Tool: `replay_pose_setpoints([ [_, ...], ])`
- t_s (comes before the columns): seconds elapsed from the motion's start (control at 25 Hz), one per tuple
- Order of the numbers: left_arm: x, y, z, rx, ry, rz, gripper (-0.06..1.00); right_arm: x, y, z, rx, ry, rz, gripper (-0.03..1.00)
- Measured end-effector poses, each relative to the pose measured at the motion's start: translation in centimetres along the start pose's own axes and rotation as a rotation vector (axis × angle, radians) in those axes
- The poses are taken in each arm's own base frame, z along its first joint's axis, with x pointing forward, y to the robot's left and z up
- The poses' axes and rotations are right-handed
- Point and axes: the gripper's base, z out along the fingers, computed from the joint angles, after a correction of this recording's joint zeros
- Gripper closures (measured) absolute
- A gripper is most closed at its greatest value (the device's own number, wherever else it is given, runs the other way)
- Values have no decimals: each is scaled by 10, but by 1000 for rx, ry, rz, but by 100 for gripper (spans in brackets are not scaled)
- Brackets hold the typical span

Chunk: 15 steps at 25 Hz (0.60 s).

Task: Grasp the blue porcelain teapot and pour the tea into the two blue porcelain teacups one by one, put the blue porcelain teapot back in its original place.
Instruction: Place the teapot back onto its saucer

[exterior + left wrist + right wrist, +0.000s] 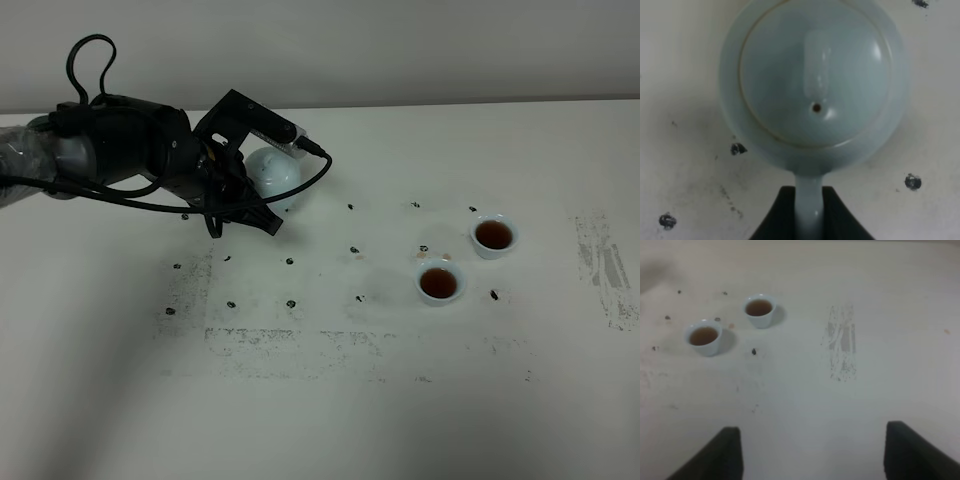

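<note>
The blue porcelain teapot (277, 174) is held above the white table (320, 420) at the back left, partly hidden by my left arm. In the left wrist view the teapot (812, 80) is seen from above with its lid on, and my left gripper (808, 220) has a finger tight against each side of its loop handle (808, 200). The two blue porcelain teacups (493, 236) (440, 283) stand right of centre, each holding brown tea. They also show in the right wrist view (759, 310) (703, 337). My right gripper (812, 455) is open and empty, well away from the cups.
Dark specks (291, 302) dot the middle of the table. A grey scuffed patch (603, 268) lies near the right edge, and it also shows in the right wrist view (842, 350). The table's far edge (450, 102) meets a pale wall.
</note>
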Motion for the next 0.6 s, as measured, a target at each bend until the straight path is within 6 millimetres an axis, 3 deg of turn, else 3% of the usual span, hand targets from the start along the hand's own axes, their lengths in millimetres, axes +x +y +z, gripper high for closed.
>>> replay_pose_setpoints([
  [0.6, 5, 0, 21, 4, 21, -4, 89, 0, 0, 0, 0, 0, 0, 40],
])
